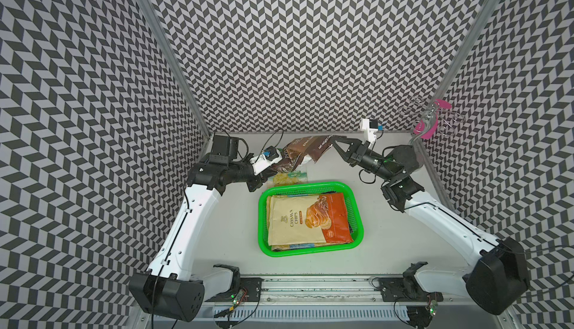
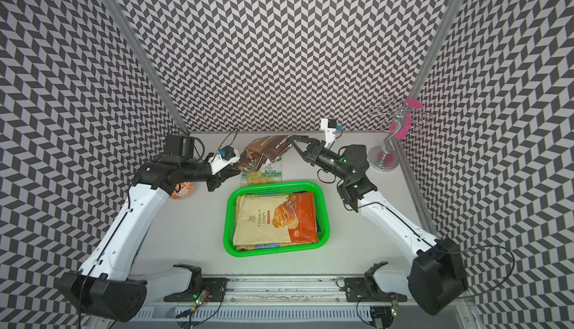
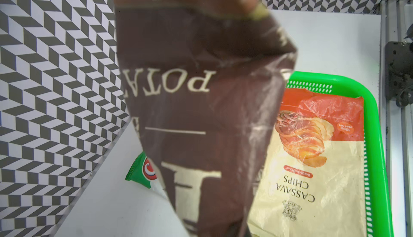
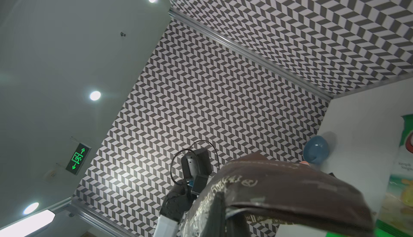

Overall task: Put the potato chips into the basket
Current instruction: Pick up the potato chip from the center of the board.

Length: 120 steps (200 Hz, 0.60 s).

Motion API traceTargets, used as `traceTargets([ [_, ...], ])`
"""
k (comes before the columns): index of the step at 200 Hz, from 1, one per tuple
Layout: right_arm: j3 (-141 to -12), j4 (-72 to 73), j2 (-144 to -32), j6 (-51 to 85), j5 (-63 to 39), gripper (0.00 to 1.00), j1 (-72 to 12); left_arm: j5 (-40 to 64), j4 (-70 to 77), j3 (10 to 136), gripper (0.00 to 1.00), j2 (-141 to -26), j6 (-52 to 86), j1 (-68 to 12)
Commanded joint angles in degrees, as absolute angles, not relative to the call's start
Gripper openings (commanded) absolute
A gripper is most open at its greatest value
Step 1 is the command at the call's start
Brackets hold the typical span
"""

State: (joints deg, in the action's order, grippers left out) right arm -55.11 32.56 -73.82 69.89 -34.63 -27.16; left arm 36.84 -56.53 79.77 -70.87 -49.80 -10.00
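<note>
White table (image 1: 388, 234), chevron walls (image 1: 279, 48). In both top views, one brown potato chips bag (image 1: 306, 149) hangs at the far side. The left gripper (image 2: 234, 172) and the right gripper (image 1: 333, 142) are both closed on it. One green basket (image 1: 262, 218) holds a stack with a Cassava Chips bag (image 1: 298, 222) on top. Left wrist: one green-white bag (image 3: 139, 173) lies outside. Right wrist: one blue bowl (image 4: 316, 149).

The green basket (image 1: 310, 184) is stacked with bags, a cream-orange cassava bag (image 1: 298, 222) flat on top. Just behind the basket a green-white bag (image 1: 290, 179) is laid flat. Farther behind, a brown bag (image 1: 306, 150) is held crumpled off the table.
</note>
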Motion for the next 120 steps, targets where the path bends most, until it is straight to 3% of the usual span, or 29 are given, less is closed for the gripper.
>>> traceTargets([
  [1,-53.1,29.7,-71.8,66.0,-37.8,0.0,-26.6,35.4,-63.5,84.2,0.0,-72.1,-54.6,-9.8],
  [33,-51.3,22.2,-72.3,59.9,-39.3,0.0,-24.8,33.6,-66.5,84.7,0.0,-72.1,-56.9,-9.8],
  [92,-49.0,12.2,-76.0,49.4,-49.3,0.0,-20.4,29.4,-64.0,76.1,0.0,-67.6,-58.3,-9.9],
  [120,-47.5,6.1,-76.3,43.2,-48.9,0.03,-19.7,29.2,-62.4,71.2,0.0,-64.5,-59.5,-10.1],
])
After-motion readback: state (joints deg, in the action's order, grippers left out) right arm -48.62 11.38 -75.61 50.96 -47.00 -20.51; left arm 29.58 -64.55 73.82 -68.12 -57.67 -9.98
